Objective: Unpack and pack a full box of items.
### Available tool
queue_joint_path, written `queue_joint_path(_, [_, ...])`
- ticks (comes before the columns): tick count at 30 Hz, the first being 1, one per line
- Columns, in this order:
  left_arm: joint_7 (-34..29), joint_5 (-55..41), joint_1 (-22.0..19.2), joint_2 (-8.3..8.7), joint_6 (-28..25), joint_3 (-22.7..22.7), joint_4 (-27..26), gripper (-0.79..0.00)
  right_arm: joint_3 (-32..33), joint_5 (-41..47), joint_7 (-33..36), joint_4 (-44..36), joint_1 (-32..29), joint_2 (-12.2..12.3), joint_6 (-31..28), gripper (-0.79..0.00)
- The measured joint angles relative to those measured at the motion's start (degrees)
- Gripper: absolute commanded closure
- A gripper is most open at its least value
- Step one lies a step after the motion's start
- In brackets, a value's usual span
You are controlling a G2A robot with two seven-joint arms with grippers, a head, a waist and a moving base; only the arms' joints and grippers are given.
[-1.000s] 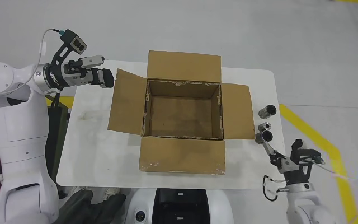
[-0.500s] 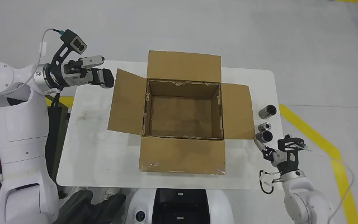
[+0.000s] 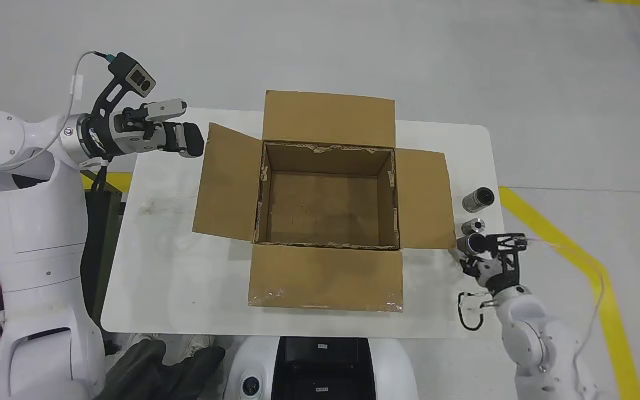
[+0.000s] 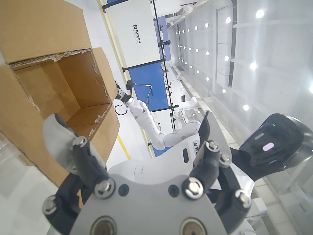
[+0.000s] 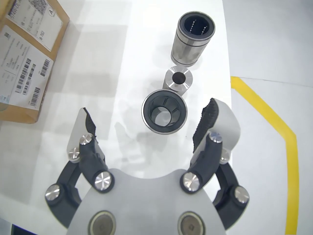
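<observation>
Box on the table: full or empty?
Empty: in the top view the box shows a bare cardboard floor, with all four flaps spread outward.

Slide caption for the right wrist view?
Right gripper, open, aimed at the nearest cylinder of three in a row on the table, beside the box.

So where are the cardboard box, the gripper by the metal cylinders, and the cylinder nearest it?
cardboard box (image 3: 325, 278): top view, front flap.
right gripper (image 5: 148, 105): right wrist view, midway between fingertips.
nearest cylinder (image 5: 146, 111): right wrist view, dark rim.

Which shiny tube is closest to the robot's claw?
The black-lined tube just ahead of the right gripper; the small silver one sits behind it, the tall one farthest.
</observation>
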Motion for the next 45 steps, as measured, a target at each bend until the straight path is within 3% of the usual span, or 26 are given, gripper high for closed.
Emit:
queue_joint_path(10, [0.0, 0.0, 0.0, 0.0, 0.0, 0.0, 0.0, -0.785, 0.01, 3.16, 3.56, 2.59, 2.09, 0.26, 0.63, -0.776])
queue_joint_path(11, [0.0, 0.0, 0.0, 0.0, 0.0, 0.0, 0.0, -0.785, 0.01, 3.33, 3.66, 2.66, 2.14, 0.29, 0.64, -0.739])
queue_joint_path(12, [0.0, 0.0, 0.0, 0.0, 0.0, 0.0, 0.0, -0.785, 0.0, 3.44, 3.76, 2.69, 2.17, 0.32, 0.67, -0.631])
queue_joint_path(14, [0.0, 0.0, 0.0, 0.0, 0.0, 0.0, 0.0, -0.785, -0.07, 3.64, 4.03, 2.79, 2.31, 0.38, 0.78, -0.499])
queue_joint_path(21, [0.0, 0.0, 0.0, 0.0, 0.0, 0.0, 0.0, -0.785, -0.51, 4.01, 4.92, 3.49, 3.42, 0.57, 1.0, -0.169])
queue_joint_path(23, [0.0, 0.0, 0.0, 0.0, 0.0, 0.0, 0.0, -0.785, -0.57, 3.96, 5.2, 3.55, 3.59, 0.65, 1.1, -0.012])
queue_joint_path(31, [0.0, 0.0, 0.0, 0.0, 0.0, 0.0, 0.0, -0.785, -0.41, 3.14, 6.09, 0.02, 1.4, 0.86, 2.64, 0.0])
queue_joint_path(45, [0.0, 0.0, 0.0, 0.0, 0.0, 0.0, 0.0, -0.785, 1.93, 0.26, 0.77, -15.46, -8.79, 0.92, 6.55, 0.0])
